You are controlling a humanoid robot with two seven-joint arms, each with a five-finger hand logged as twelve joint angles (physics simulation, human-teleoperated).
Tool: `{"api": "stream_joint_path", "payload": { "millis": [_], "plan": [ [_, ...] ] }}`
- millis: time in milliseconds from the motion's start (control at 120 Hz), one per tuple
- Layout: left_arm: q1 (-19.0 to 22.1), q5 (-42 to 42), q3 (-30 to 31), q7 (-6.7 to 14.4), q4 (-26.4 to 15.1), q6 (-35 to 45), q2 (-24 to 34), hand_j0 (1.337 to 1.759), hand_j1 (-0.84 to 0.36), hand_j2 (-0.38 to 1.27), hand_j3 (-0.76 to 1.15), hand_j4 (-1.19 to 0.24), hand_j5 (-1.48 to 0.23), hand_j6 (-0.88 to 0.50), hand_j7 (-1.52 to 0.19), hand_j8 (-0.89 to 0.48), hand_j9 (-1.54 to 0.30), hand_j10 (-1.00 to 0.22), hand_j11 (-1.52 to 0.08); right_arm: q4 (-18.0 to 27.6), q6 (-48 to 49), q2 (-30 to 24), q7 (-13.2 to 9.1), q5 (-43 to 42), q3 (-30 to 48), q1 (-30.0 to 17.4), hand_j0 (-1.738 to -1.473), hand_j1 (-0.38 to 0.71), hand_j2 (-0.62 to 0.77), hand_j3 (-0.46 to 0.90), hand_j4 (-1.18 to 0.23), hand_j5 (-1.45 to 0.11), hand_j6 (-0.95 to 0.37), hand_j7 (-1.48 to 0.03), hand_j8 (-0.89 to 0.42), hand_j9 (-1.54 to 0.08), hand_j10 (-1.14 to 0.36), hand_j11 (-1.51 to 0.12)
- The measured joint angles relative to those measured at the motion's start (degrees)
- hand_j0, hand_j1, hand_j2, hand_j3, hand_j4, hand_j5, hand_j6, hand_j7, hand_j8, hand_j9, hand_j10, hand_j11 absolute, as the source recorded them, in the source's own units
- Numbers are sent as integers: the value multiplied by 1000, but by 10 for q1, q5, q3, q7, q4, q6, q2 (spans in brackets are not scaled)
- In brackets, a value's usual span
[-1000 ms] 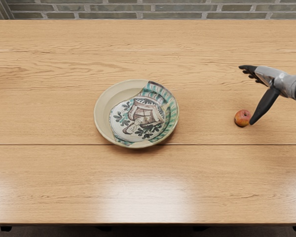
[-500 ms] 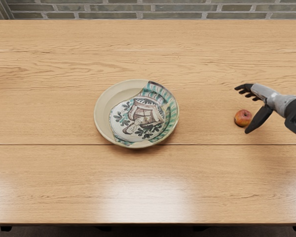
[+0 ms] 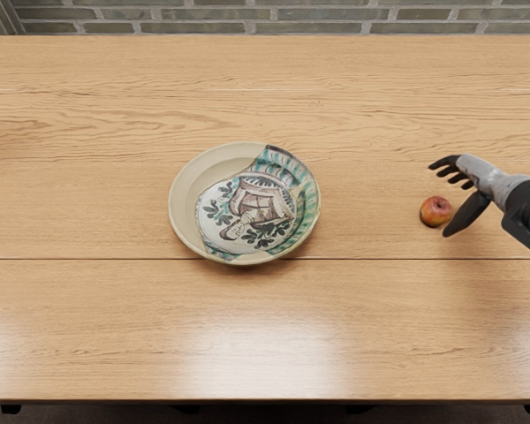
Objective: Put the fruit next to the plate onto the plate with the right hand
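Wood in a pale, warm tone makes up the table [image 3: 265,327], its planks running left to right, with a dark seam crossing just below the plate [image 3: 184,190]. The plate sits near the middle of the tabletop, a little left of centre. It is round and shallow. Its left side is bare cream, and the rest carries a painted pattern in green, brown and white (the motif is hard to make out, though leafy sprigs show along its lower edge). Nothing lies on it.

Well to its right the fruit [image 3: 436,211] rests on the bare wood, small, round and reddish with a yellow patch. It is well apart from the plate and at about the same height in the picture as the plate's centre.

Coming in from the right edge, the right hand [image 3: 479,179] is just beside the fruit, on its right. The hand is spread open and grips nothing. Its dark fingers [image 3: 444,164] fan out to the left, above and to the right of the fruit, and the thumb [image 3: 466,215] points down and left, its tip close to the fruit's right side. Whether the thumb touches the fruit cannot be told, since only a thin gap seems to show between them.

A grey brick wall [image 3: 265,18] runs behind the table's far edge.
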Motion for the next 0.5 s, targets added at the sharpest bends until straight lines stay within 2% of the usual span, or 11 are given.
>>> {"api": "stream_joint_path", "payload": {
  "millis": [500],
  "plan": [
    [0,0,0,0,0,0,0,1658,349,0,0,0,0,0,0,0,0,0,0,-42,-34,61,-2,-49,-24,-2,-1658,-11,-53,0,-289,-371,-291,-370,-290,-370,-288,-370]
  ]
}}
